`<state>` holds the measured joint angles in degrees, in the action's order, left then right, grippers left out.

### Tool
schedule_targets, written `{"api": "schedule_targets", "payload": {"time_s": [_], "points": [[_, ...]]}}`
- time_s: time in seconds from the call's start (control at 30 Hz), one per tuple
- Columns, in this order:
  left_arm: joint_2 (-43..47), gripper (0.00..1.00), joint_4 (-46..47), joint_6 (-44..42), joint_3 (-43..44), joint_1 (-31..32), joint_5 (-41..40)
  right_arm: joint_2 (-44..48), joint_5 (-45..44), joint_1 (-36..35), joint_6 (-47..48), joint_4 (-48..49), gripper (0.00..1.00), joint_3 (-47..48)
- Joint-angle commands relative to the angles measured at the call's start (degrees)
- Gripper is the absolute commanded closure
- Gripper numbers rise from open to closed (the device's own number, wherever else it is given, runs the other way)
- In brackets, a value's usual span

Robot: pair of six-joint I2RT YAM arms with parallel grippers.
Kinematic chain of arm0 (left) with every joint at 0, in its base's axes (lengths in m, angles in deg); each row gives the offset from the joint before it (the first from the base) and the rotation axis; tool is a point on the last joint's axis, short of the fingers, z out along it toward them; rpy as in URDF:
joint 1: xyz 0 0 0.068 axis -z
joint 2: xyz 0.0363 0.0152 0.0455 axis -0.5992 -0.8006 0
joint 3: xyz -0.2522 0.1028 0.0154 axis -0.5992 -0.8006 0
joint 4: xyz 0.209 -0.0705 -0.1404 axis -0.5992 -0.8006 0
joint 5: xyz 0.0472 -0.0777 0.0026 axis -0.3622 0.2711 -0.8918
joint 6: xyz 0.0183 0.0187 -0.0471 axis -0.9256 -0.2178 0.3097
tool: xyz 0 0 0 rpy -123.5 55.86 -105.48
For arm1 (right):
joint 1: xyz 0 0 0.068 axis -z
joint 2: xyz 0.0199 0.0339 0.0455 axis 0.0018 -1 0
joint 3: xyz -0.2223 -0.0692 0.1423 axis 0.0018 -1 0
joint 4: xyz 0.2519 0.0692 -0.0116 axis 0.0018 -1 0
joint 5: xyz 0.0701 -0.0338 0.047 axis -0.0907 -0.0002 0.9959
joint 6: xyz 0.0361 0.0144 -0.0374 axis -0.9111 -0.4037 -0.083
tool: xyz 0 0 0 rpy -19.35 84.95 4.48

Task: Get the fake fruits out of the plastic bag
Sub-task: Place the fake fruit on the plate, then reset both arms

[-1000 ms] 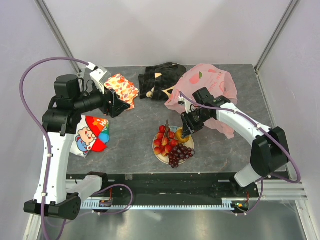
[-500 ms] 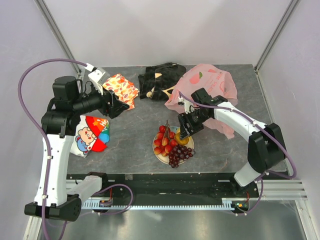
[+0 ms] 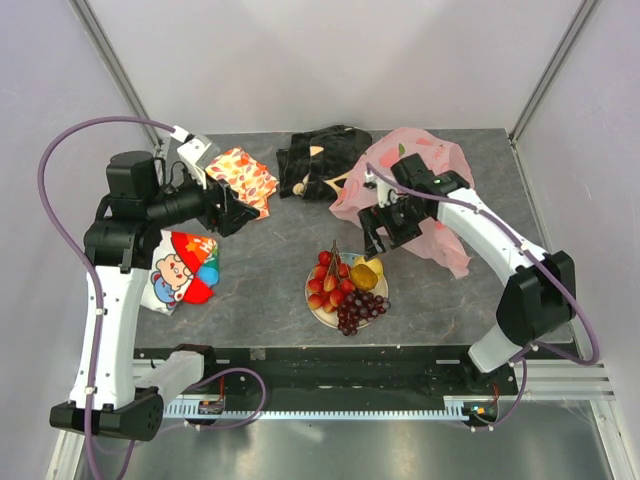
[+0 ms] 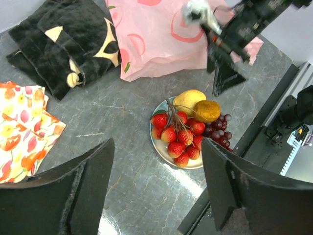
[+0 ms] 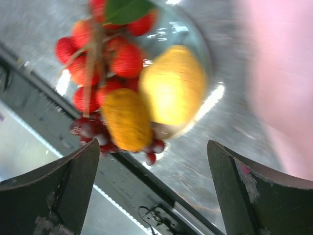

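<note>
A white plate [image 3: 318, 312] near the table's front holds the fake fruits: a red cluster [image 3: 330, 278] on brown stems, a dark purple grape bunch [image 3: 362, 308], a yellow lemon-like fruit [image 3: 376, 267] and an orange-brown one [image 3: 362, 278]. In the right wrist view the yellow fruit [image 5: 173, 90] and the orange-brown fruit [image 5: 126, 120] lie below the jaws. The pink plastic bag [image 3: 415, 165] lies crumpled at the back right. My right gripper [image 3: 385, 238] hovers open and empty between bag and plate. My left gripper [image 3: 235, 207] hangs open at the left, above the table, holding nothing.
A black patterned cloth [image 3: 320, 155] lies at the back centre, an orange leaf-print cloth [image 3: 245, 175] at the back left, and a red-and-blue printed cloth [image 3: 185, 268] at the left edge. A black rail [image 3: 340, 360] runs along the table's front.
My right gripper opened, left the orange-brown fruit on the plate, then rose and drew back toward the bag. The left arm stayed still.
</note>
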<state>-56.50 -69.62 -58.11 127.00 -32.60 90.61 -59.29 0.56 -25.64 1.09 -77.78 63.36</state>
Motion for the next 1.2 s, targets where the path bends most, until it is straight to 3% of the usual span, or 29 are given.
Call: {"api": "schedule_targets", "payload": {"time_s": [0.0, 0.1, 0.23, 0.4, 0.47, 0.57, 0.7, 0.83, 1.17], "points": [[-0.4, 0.15, 2.7, 1.5, -1.8, -0.3, -0.1, 4.0, -6.2, 6.7, 2.0, -3.4, 0.02, 4.9], [-0.6, 0.01, 2.7, 1.5, -3.9, -0.3, -2.0, 5.5, -8.7, 9.4, 3.1, -0.2, 0.02, 7.5], [-0.3, 0.01, 4.0, 1.5, -9.9, -0.3, -6.3, 8.7, -20.4, 10.5, 1.4, 7.5, 0.02, 7.8], [4.1, 0.01, 8.8, 7.6, -21.9, -3.9, -13.6, 17.2, -17.9, 13.5, -7.0, 15.1, 0.02, 0.2], [5.0, 0.01, 9.6, 7.8, -25.3, -4.1, -13.7, 19.4, -23.2, 14.7, -7.3, 14.6, 0.02, -1.5], [5.1, 0.01, 11.0, 7.8, -27.1, -4.1, -10.2, 21.1, -31.4, 14.7, -5.1, 13.6, 0.02, -2.6], [4.2, 0.01, 12.1, 10.9, -27.2, -4.1, -6.1, 21.7, -35.1, 14.7, -2.9, 14.0, 0.02, -1.4], [3.8, 0.01, 12.7, 11.3, -26.2, -4.1, -4.6, 22.1, -37.0, 14.8, 1.4, 14.5, 0.02, -0.8], [1.7, 0.01, 16.2, 14.4, -24.4, -4.0, -8.2, 20.2, -34.5, 15.1, 2.1, 14.5, 0.02, 0.1]]}}
